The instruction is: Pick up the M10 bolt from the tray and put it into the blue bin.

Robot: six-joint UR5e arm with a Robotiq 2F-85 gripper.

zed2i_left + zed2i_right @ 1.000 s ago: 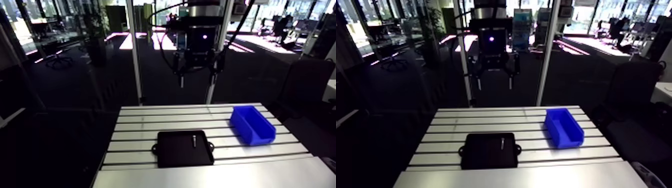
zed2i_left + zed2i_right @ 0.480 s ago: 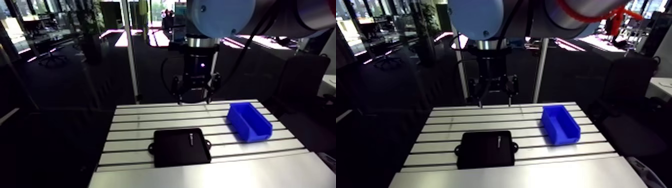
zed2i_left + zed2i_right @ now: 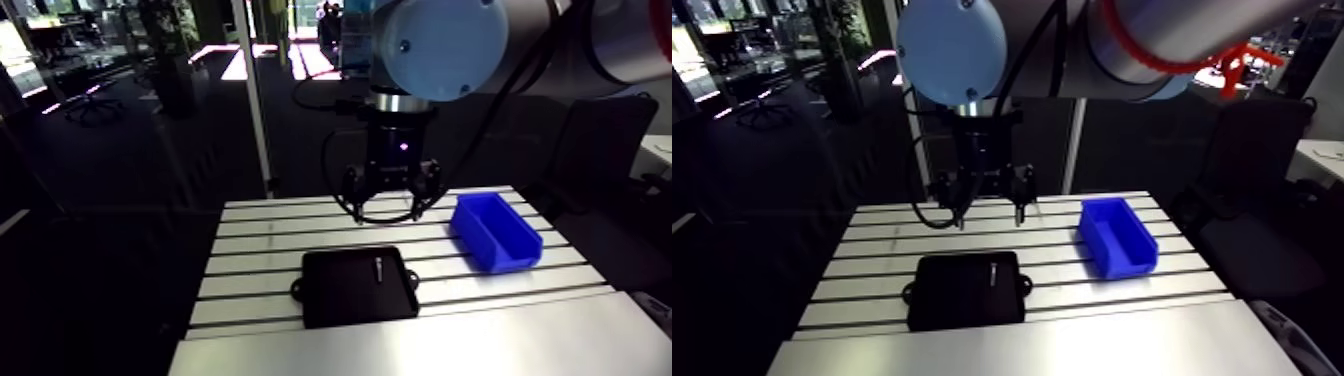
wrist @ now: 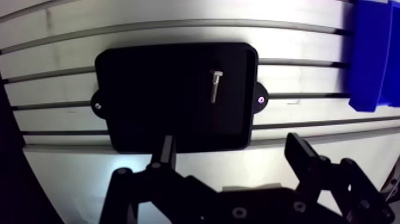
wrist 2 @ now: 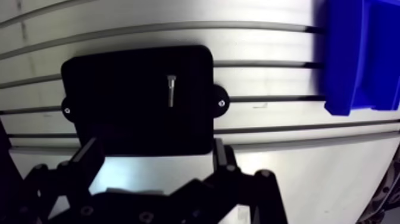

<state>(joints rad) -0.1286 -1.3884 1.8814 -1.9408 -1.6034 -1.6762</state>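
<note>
Bolt (image 4: 215, 85): lying loose in black tray (image 4: 149, 89) on counter (image 4: 178, 12); blue bin (image 3: 495, 232) near tray; hand (image 4: 231, 146) released, empty, hovering above

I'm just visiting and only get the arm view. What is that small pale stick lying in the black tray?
Observer: The wrist view shows it is a bolt. Its head is at the end away from the end effector, and the shank points back toward it.
Operator: Is the robot holding anything?
Observer: No. Its two fingers stand apart with nothing between them. The bolt lies ahead of them, flat in the tray.
Operator: And the bumps on the tray's sides?
Observer: They are small tabs, each with a pale dot in the middle, perhaps a screw.
</note>
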